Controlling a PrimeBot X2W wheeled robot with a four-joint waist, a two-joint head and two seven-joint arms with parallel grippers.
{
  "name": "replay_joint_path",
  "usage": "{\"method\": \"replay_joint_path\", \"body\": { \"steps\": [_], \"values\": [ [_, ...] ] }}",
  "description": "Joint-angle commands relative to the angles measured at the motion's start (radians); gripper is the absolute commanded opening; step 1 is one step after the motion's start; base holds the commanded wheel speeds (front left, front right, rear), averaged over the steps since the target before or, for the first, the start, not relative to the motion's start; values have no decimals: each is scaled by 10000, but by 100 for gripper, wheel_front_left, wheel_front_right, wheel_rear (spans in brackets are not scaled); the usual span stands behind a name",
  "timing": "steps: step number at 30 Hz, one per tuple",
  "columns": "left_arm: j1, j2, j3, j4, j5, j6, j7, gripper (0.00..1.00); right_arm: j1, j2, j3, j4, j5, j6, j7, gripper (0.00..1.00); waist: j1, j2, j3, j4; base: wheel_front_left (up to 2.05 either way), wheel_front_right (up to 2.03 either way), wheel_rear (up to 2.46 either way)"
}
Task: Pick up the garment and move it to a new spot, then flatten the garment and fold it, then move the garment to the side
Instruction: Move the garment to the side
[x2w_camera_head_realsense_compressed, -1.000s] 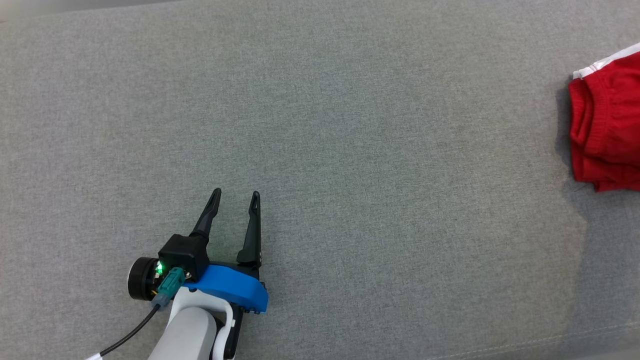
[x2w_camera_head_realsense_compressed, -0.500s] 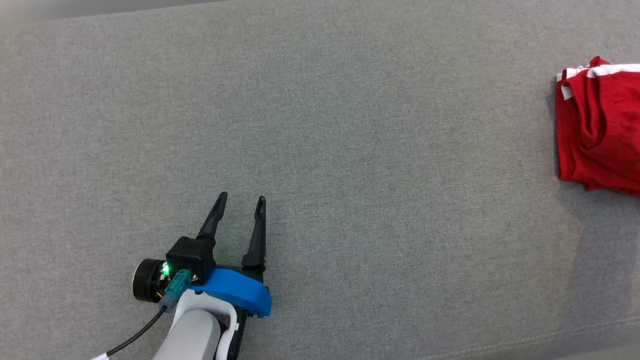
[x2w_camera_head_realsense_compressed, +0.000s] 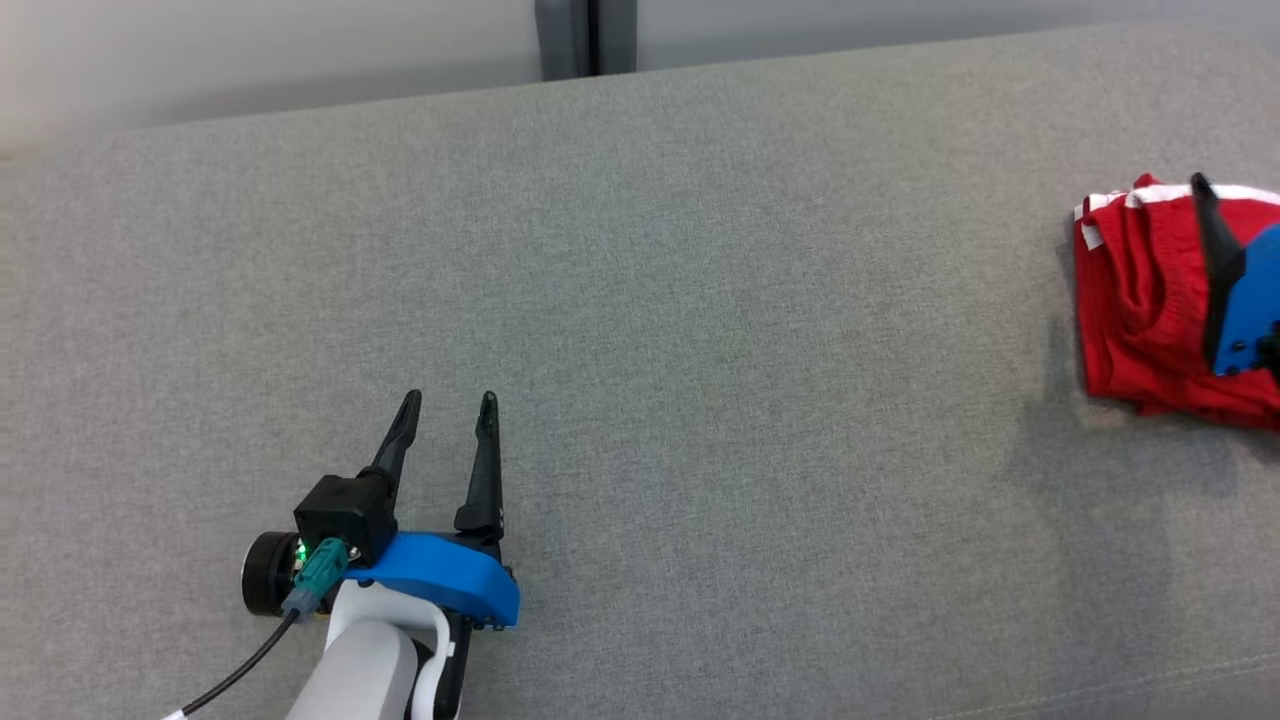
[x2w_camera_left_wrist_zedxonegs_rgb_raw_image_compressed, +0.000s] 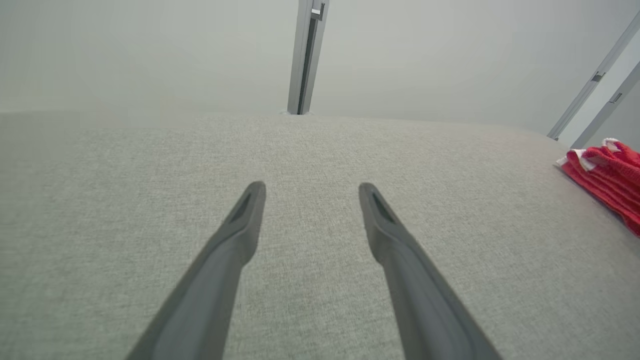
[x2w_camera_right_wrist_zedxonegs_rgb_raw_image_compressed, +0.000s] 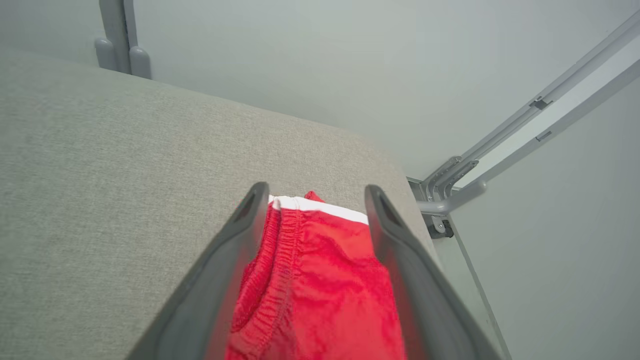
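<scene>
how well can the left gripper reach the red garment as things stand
Probably not without a long reach: the open left gripper sits far across the grey surface from the red garment, under the open right gripper. Nothing blocks the way.

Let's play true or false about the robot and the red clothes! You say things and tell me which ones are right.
1. The red garment lies toward the robot's right on the gray surface. True.
2. The left gripper is holding the garment. False: it is open over bare gray surface, well away from the garment.
3. The right gripper is open, with the garment showing between its fingers. True.
4. The garment is all blue. False: it is red with a white band.
</scene>
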Motion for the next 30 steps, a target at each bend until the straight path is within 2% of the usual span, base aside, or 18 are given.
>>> {"method": "replay_joint_path", "body": {
  "steps": [1,8,16,21,25,30],
  "values": [
    [91,18,71,23,-12,32,-48,100,171,51,21,-49,48,-2,-94,100,1,0,-136,-72,0,0,0],
    [425,-26,540,168,-139,48,-49,100,946,1106,189,-138,425,0,-1442,100,1,0,-1054,140,0,0,0],
    [1133,-111,951,285,-132,87,-50,100,2616,2609,-340,-449,239,0,-2975,100,1,0,-2164,603,0,0,0],
    [1608,-44,1142,191,-72,87,-49,100,3669,3490,-555,-840,59,0,-3427,100,1,0,-2493,822,0,0,0],
    [1914,-12,1305,-18,-17,49,-50,100,4398,3917,-749,-1345,-147,0,-3611,100,1,0,-2574,949,0,0,0],
    [2276,8,1332,-193,22,-216,-49,100,5376,4128,-1082,-2011,-467,0,-3714,100,1,0,-2635,1082,0,0,0]
  ]
}}
